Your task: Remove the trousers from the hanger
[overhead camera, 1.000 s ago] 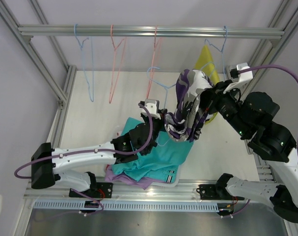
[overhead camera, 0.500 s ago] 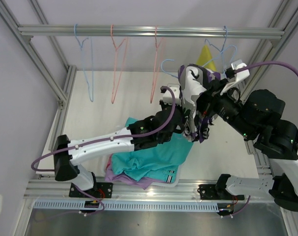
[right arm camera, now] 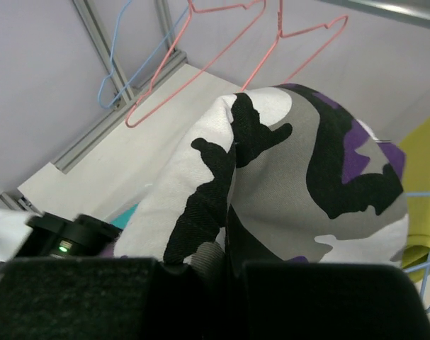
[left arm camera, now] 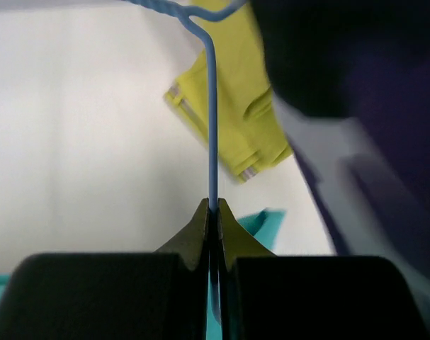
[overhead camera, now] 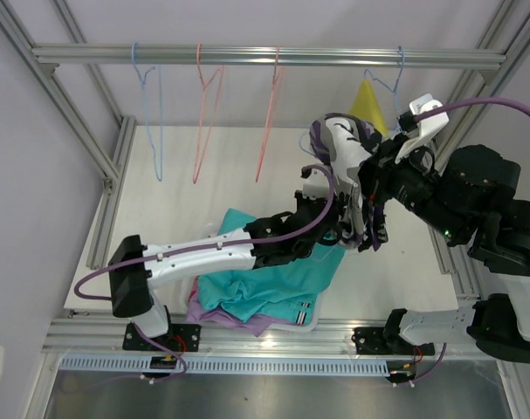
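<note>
Separating the camouflage trousers from the blue hanger seems the step in hand. Overhead, they hang at two o'clock, grasped by the right gripper. At the left wrist, the left gripper is clenched on the hanger's wire. At the right wrist, cloth is pinched. Next, the arms likely need to draw apart.

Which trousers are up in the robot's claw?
The purple, white and black camouflage trousers, pinched by the right gripper; the teal trousers lie flat below.
</note>
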`<action>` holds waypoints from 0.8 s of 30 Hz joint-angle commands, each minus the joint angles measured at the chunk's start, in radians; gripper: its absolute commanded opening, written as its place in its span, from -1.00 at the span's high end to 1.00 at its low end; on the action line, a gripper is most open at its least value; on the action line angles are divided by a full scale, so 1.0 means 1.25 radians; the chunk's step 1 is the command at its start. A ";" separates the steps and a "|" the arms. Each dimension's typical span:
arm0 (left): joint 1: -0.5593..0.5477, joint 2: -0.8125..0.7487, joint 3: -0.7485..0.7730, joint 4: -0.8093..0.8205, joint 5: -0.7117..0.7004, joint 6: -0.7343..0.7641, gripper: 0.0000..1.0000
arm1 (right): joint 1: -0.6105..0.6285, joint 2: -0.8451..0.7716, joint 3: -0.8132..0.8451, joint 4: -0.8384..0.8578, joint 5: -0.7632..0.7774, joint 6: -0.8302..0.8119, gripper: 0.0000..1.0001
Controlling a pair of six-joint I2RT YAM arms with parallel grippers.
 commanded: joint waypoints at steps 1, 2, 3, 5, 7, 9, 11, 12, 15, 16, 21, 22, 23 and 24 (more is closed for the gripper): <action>0.004 0.020 -0.112 -0.011 0.005 0.013 0.99 | 0.021 -0.005 0.113 0.244 -0.049 0.020 1.00; 0.004 0.014 -0.132 0.051 -0.003 0.018 0.99 | 0.021 0.000 0.123 0.244 -0.047 0.017 1.00; 0.004 0.008 -0.151 0.078 -0.005 0.022 0.99 | 0.021 0.009 0.143 0.240 -0.047 0.019 1.00; 0.003 -0.008 -0.207 0.132 -0.006 0.029 0.99 | 0.021 0.017 0.161 0.236 -0.045 0.015 1.00; 0.001 -0.015 -0.235 0.150 -0.011 0.028 0.99 | 0.021 0.023 0.173 0.234 -0.040 0.011 1.00; 0.001 -0.024 -0.249 0.155 -0.017 0.025 0.99 | 0.021 0.026 0.175 0.230 -0.030 0.005 1.00; 0.000 -0.044 -0.271 0.161 -0.020 0.027 0.99 | 0.021 0.020 0.173 0.222 -0.025 0.000 1.00; 0.000 -0.053 -0.277 0.162 -0.021 0.027 0.99 | 0.022 0.017 0.172 0.216 -0.016 -0.005 1.00; 0.000 -0.095 -0.286 0.130 -0.028 0.020 0.99 | 0.021 0.000 0.169 0.196 0.010 -0.025 1.00; 0.000 -0.110 -0.287 0.113 -0.027 0.016 0.99 | 0.021 -0.005 0.168 0.189 0.020 -0.032 1.00; 0.000 -0.201 -0.292 0.031 -0.005 -0.010 0.99 | 0.022 -0.048 0.169 0.162 0.063 -0.061 1.00; -0.003 -0.223 -0.286 0.015 -0.001 -0.010 0.99 | 0.021 -0.053 0.171 0.154 0.073 -0.064 1.00; -0.003 -0.233 -0.282 -0.011 -0.001 -0.008 0.99 | 0.022 -0.057 0.171 0.149 0.078 -0.064 1.00; -0.005 -0.241 -0.279 -0.025 0.000 -0.007 0.99 | 0.022 -0.070 0.171 0.147 0.085 -0.064 1.00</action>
